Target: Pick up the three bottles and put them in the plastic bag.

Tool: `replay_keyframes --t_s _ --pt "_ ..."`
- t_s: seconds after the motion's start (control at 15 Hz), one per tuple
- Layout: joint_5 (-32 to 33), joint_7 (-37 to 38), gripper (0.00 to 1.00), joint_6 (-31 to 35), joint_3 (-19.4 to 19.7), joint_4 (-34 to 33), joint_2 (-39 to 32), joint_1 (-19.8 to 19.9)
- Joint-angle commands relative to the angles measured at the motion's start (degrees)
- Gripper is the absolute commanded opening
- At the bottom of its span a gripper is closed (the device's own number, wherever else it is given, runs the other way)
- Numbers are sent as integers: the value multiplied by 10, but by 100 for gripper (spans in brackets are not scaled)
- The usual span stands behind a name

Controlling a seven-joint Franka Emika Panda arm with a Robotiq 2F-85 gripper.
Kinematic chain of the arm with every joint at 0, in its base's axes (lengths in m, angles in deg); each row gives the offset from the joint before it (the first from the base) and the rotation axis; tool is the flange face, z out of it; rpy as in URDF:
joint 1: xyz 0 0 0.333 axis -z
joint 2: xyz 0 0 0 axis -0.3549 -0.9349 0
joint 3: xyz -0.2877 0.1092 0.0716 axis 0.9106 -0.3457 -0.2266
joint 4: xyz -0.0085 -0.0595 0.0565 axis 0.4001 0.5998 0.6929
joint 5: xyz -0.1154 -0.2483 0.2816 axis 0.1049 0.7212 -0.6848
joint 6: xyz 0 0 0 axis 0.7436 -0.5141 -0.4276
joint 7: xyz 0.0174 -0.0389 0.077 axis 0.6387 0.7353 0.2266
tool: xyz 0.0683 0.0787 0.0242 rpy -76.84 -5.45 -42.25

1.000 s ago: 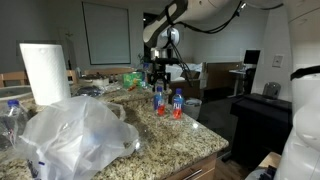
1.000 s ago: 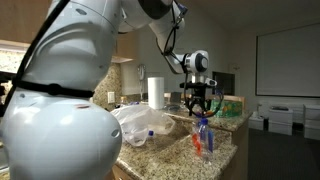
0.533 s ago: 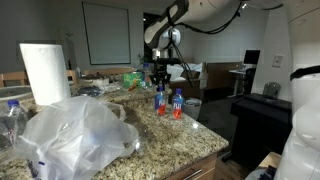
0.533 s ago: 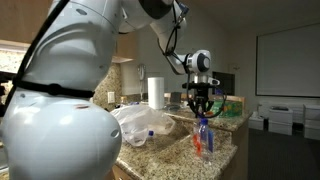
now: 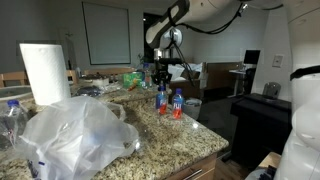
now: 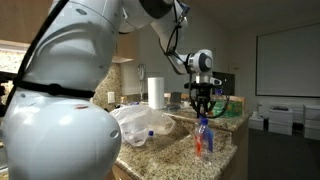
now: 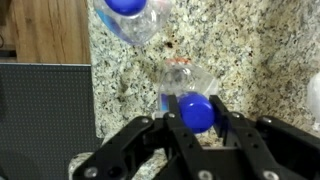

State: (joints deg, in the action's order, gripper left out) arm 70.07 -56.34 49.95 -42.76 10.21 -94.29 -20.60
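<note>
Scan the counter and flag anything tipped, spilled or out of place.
Nothing stands out. Two small bottles stand upright on the granite counter, with no spill in view, and the gripper is closed on one's blue cap. The plastic bag lies crumpled by the paper-towel roll. A third, larger bottle is visible beside the bag.

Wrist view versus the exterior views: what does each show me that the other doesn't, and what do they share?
Only the wrist view: looking straight down, the blue cap of the bottle under the hand is gripped between the hand's fingers.
Only an exterior view: most of the plastic bag, the paper-towel roll, the larger water bottle, and the hand's height at the cap.
Shared: the hand, the granite counter, the bottle under the hand and the second bottle beside it.
</note>
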Motion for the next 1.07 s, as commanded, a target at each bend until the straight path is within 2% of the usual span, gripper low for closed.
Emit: replay_keyframes --t_s 0.0,0.33,0.67,0.8,0.87,0.93,1.0 --pt "-24 -70 10 29 -15 26 17 17" --pt "-25 -150 10 26 -22 28 18 22" --pt "8 -190 11 15 -17 26 17 19" --pt "29 -197 11 18 -15 27 16 17" --pt "65 -147 11 -52 -23 -23 48 -14" --pt "85 -142 11 -41 -24 -16 56 -20" --pt "100 -137 11 -59 -30 -27 66 -27"
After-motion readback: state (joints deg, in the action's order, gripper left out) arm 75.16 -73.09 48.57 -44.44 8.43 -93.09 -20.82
